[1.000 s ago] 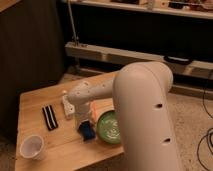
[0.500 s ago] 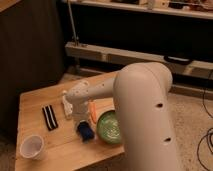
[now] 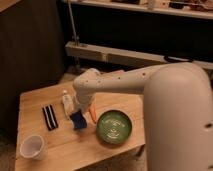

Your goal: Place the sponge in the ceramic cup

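Note:
My gripper (image 3: 79, 113) hangs from the pale arm over the middle of the wooden table (image 3: 60, 155). It is shut on the sponge (image 3: 78, 121), a small dark blue block that sits at its tip well above the tabletop. The ceramic cup (image 3: 32, 146), plain white and round, stands upright near the table's front left corner, well to the left of and nearer than the sponge. The arm hides the top of the sponge.
A green round plate (image 3: 115, 126) lies right of the sponge. An orange piece (image 3: 93, 114) lies between them. A white bottle (image 3: 66, 103) stands just left of the gripper. A black-and-white striped strip (image 3: 49, 117) lies further left. Shelving stands behind the table.
The wrist has risen a little, and the sponge has shifted slightly up and to the left with it. Cup, plate and strip have not moved.

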Available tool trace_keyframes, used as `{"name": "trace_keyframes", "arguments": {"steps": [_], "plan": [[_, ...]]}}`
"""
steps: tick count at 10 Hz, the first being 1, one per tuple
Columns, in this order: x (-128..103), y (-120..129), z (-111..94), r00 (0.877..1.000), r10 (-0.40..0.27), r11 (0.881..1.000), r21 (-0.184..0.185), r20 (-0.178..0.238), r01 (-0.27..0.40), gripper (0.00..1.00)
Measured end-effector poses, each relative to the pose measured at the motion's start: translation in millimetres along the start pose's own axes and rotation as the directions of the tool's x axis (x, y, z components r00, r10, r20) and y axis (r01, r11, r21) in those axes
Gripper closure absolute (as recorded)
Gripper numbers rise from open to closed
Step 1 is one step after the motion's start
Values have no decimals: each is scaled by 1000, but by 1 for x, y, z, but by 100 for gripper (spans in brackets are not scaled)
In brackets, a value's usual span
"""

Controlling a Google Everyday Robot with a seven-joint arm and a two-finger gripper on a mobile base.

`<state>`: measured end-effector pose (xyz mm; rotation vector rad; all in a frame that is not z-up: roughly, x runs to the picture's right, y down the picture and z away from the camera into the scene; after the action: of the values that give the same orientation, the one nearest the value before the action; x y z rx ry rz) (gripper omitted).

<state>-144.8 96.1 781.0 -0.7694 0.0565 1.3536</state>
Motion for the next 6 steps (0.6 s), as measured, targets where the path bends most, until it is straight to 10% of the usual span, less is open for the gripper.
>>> {"name": "trace_keyframes", "arguments": {"steps": [3, 5, 6], "plan": [[-45, 40, -25, 979, -40, 955, -280, 202, 97, 100], [-55, 78, -47, 950, -97, 900, -381, 296, 211, 100], [-53, 105, -57, 920, -153, 843, -439, 360, 312, 100]]}}
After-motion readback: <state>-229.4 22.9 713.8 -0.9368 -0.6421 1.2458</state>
